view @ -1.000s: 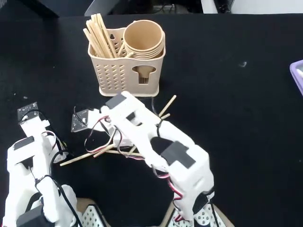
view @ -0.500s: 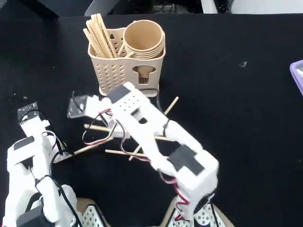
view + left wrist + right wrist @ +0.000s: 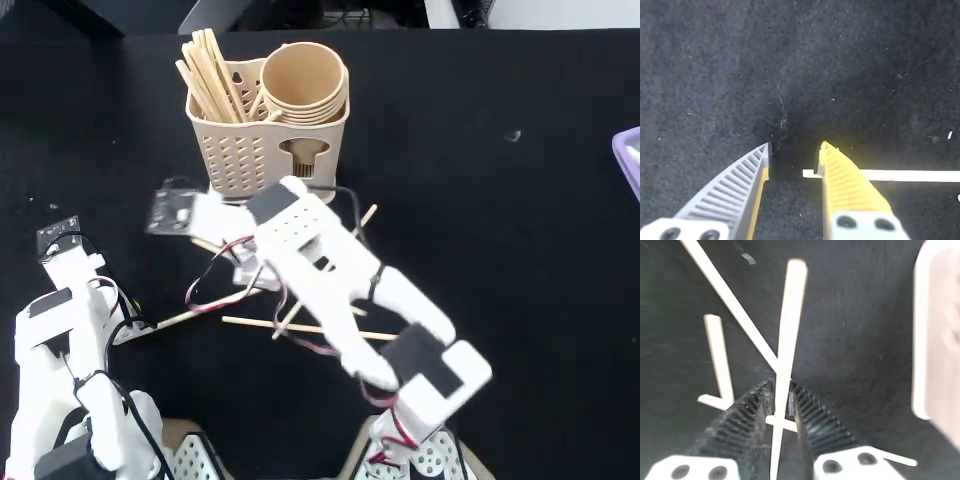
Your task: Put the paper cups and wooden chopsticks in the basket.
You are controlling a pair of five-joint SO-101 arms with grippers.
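Note:
The beige basket [image 3: 240,155] stands at the back of the black table, holding several wooden chopsticks [image 3: 205,75] and stacked paper cups [image 3: 305,80]. My right gripper [image 3: 781,407] is shut on one chopstick [image 3: 790,315], lifted over other loose ones [image 3: 715,347], with the basket's wall [image 3: 935,340] close by. From above, that gripper [image 3: 228,256] is just in front of the basket. Loose chopsticks [image 3: 305,328] lie under the right arm. My left gripper [image 3: 795,160] is open low over the cloth, with a chopstick's end [image 3: 900,175] beside its yellow finger [image 3: 850,190].
A purple object [image 3: 628,160] sits at the table's right edge. Another loose chopstick [image 3: 357,222] sticks out beside the right arm near the basket's base. The left arm [image 3: 55,340] stands at the front left.
The right arm has swung up toward the basket, carrying the chopstick off the pile. The left arm has not moved.

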